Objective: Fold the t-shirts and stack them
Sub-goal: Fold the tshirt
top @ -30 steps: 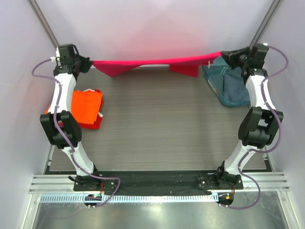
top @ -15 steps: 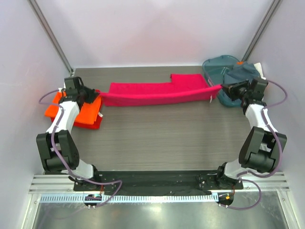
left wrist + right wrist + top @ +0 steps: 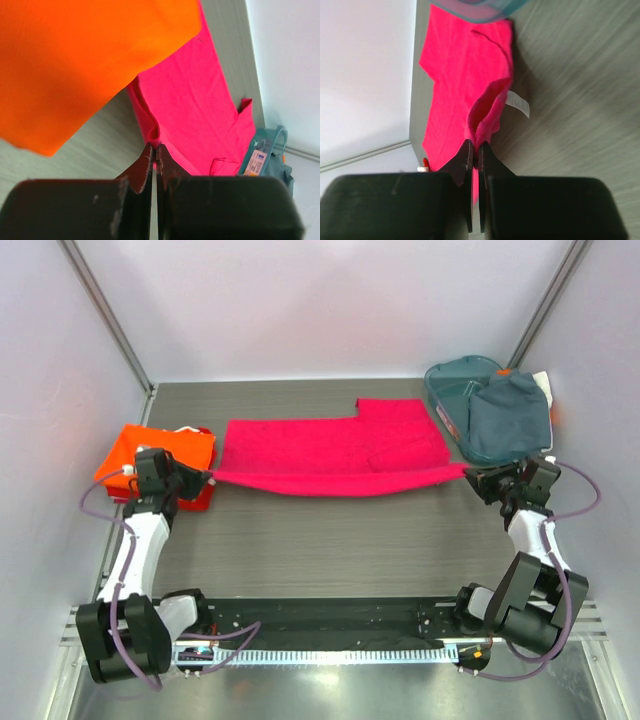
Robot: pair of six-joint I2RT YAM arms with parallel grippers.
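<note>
I saw the magenta-pink t-shirt [image 3: 335,445] spread out on the table [image 3: 340,540], its near edge drawn taut between my two grippers. The left gripper [image 3: 205,478] was clenched on that shirt's near left corner. The right gripper [image 3: 470,475] was clamped on its near right corner, where a white label [image 3: 519,104] stuck out. The folded orange t-shirt [image 3: 165,445] lay just left of the pink shirt. The grey-blue t-shirts [image 3: 510,415] sat heaped in the teal basket [image 3: 445,375], just right of the pink shirt's far corner.
</note>
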